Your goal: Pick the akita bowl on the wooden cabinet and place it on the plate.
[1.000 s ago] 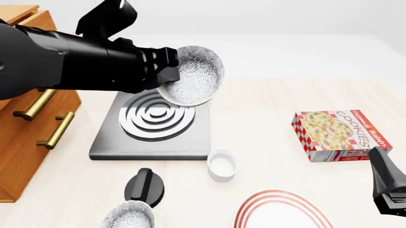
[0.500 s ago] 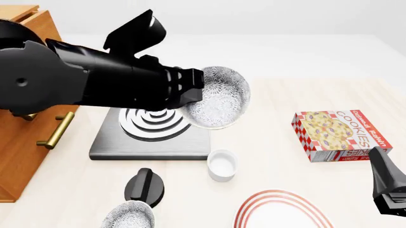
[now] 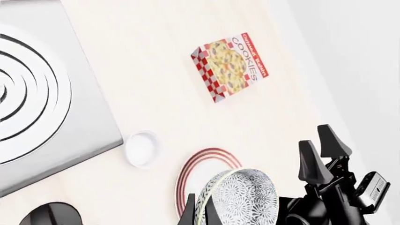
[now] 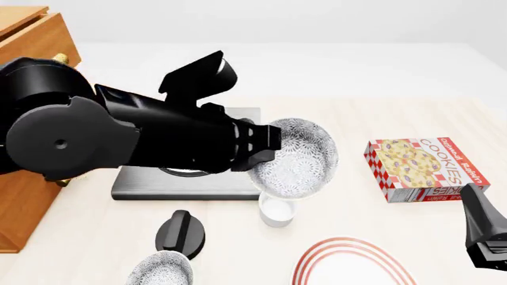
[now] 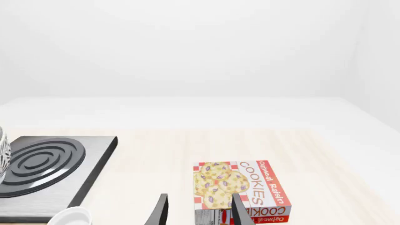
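My left gripper is shut on the rim of the akita bowl, a white bowl with a dark lacy pattern. It hangs tilted in the air above the small white ramekin. In the left wrist view the bowl sits between my two fingers, partly covering the red-ringed plate. The plate lies at the table's near edge, right of centre. The wooden cabinet stands at the far left behind my left arm. Low at the right, my right gripper stays open and empty.
A grey stove with silver rings lies mostly under my left arm. A cookies box is on the right. A black knob-shaped object and a second patterned bowl sit near the front edge.
My left arm has carried the bowl rightwards and nearer, from over the stove to above the ramekin. The right arm has not moved.
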Robot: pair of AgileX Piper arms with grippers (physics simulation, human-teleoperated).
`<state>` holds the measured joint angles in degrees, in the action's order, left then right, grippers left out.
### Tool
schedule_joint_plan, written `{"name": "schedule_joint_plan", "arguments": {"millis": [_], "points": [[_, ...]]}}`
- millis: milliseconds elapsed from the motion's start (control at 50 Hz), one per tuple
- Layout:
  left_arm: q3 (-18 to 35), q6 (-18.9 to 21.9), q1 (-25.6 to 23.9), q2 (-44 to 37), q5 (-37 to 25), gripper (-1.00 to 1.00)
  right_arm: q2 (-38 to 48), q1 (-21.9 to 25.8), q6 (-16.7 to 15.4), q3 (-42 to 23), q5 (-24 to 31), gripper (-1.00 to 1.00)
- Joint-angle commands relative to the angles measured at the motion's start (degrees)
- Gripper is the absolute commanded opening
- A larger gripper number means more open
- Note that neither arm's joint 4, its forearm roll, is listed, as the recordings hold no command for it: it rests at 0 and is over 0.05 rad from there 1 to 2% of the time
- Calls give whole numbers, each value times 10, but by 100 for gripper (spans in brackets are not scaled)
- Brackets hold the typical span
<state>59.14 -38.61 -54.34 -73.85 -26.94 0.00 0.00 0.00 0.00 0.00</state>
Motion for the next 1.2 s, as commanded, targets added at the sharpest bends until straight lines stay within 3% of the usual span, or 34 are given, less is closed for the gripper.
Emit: {"name": "schedule_joint_plan", "arguments": {"millis": [20,380,780,1200], "points": [[-11,-10,-34,-10,12,-100,0,0,0,0,0,100],[-22,-23,-64,-30,24,-100,0,0,0,0,0,100],[-32,-31,-59,-59,44,-100,0,0,0,0,0,100],[-9,-47,-67,-117,60,-100,0,0,0,0,0,100]]}}
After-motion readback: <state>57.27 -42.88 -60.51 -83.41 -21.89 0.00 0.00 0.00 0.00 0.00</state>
